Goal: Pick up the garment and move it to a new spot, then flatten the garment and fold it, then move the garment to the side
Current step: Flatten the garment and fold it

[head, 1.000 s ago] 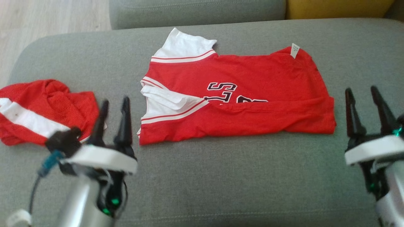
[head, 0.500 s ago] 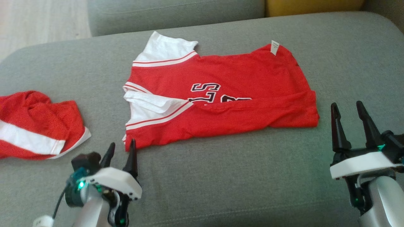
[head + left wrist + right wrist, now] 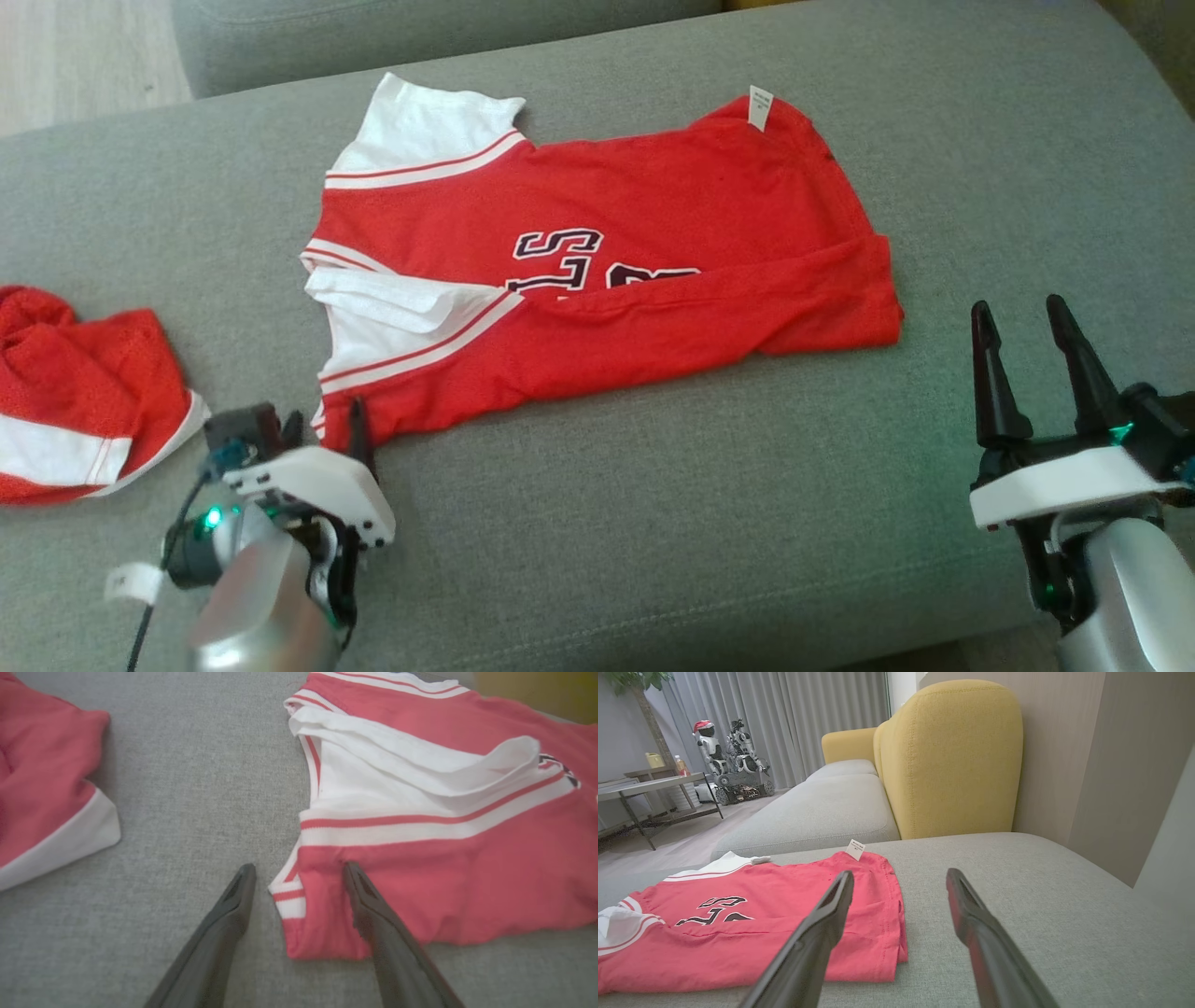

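Jersey (image 3: 653, 215): red body. Its sleeves (image 3: 420, 121) are white, each bordered by a white band carrying a thin red stripe. Chest lettering (image 3: 560, 257) is black with a white outline. Label (image 3: 760, 106) at the far edge is white with faint grey print.

Second garment (image 3: 84, 392), near left: red, crossed by one broad white band, with a white hem.

Sofa cushion (image 3: 653, 523): plain mid-grey weave, no pattern.

Backrest (image 3: 952, 760), far right: mustard yellow.

Floor (image 3: 75, 56), far left: pale wood grain.

Curtains (image 3: 784, 718): grey.

Left gripper (image 3: 324, 422) and right gripper (image 3: 1017, 308): black fingers, white housings, small green lights, silver forearms.
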Controlling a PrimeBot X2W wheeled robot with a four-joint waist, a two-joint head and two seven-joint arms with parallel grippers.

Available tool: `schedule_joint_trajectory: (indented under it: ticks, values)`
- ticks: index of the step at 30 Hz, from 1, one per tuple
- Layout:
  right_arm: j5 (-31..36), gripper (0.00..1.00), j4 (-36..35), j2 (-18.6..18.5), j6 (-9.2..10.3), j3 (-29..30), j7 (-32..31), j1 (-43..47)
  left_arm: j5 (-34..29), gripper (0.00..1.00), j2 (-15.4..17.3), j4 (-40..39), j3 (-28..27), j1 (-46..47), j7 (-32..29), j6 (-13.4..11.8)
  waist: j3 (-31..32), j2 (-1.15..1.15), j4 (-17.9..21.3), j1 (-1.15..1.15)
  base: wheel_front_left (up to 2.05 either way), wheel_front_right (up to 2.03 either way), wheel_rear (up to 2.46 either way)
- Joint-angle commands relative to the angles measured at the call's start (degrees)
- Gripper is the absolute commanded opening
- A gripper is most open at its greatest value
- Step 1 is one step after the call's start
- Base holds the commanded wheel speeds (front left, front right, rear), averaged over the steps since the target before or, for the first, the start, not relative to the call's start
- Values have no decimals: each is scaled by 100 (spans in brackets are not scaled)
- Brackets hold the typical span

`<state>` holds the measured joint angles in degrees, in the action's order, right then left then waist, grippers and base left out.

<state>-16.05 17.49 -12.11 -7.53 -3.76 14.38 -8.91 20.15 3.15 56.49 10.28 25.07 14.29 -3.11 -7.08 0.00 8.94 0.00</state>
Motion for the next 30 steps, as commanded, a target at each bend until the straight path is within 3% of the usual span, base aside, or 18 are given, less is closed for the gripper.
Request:
schedule_joint_trajectory:
  ticks: [1,4,5,6,7,13,18,30]
  values:
    - [13,100,-202,-52,4,-121,62,-235,-71,100,172,21,-161,212,40,-56,-10,0,11,0,0,0,0]
    - [15,100,-196,-56,4,-113,62,-231,-123,100,168,309,-63,309,2,-26,-16,0,16,0,0,0,0]
    - [15,100,-187,-58,4,-106,62,-229,-126,89,159,386,-28,336,-22,21,-16,0,10,0,0,0,0]
    - [12,100,-164,-59,4,-97,62,-227,-137,26,150,447,18,362,-29,81,-15,0,-1,0,0,0,0]
    - [7,100,-120,-59,4,-83,62,-230,-144,0,140,495,59,384,-27,142,-11,0,-19,0,0,0,0]
    - [-116,100,482,59,4,-6,-147,-412,-92,0,66,392,143,437,44,343,22,0,-198,0,0,0,0]
    - [-346,100,1186,207,4,260,-570,-762,-120,0,21,-434,178,340,68,490,-30,0,-477,0,0,0,0]
    - [-340,100,2694,259,4,783,-1104,-1702,-268,0,-19,-1874,374,-79,70,476,-325,0,-1010,0,0,0,0]
